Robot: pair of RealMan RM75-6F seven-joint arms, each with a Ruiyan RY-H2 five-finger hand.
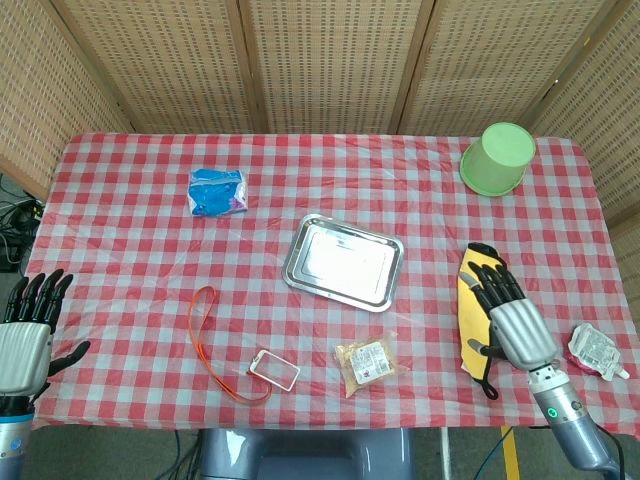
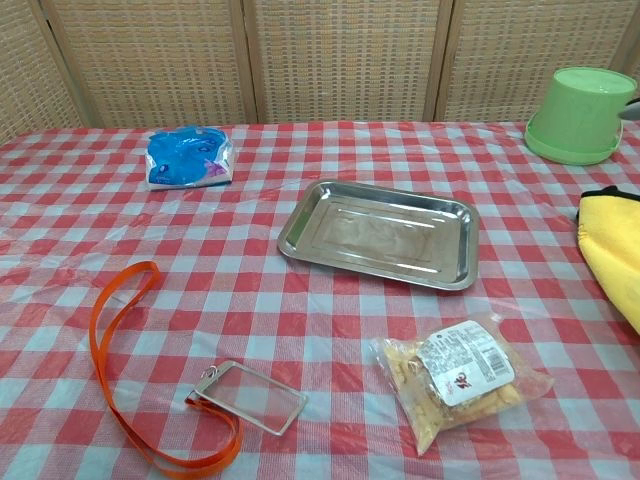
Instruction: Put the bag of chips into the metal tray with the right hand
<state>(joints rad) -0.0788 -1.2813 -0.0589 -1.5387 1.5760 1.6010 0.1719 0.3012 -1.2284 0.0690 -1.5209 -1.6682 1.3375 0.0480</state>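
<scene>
The bag of chips (image 1: 367, 364) (image 2: 459, 379), clear with a white label, lies flat near the table's front edge, in front of the metal tray (image 1: 343, 263) (image 2: 379, 233). The tray is empty and sits mid-table. My right hand (image 1: 510, 318) hovers open over the yellow cloth (image 1: 472, 300), to the right of the chips and apart from them. My left hand (image 1: 26, 328) is open at the front left corner, off the table's edge. Only a sliver of my right hand appears in the chest view.
A green bucket (image 1: 497, 158) (image 2: 580, 115) stands upside down at the back right. A blue packet (image 1: 216, 191) (image 2: 187, 158) lies back left. An orange lanyard with a card holder (image 1: 222, 352) (image 2: 160, 380) lies front left. A small clear pouch (image 1: 595, 351) sits at the front right edge.
</scene>
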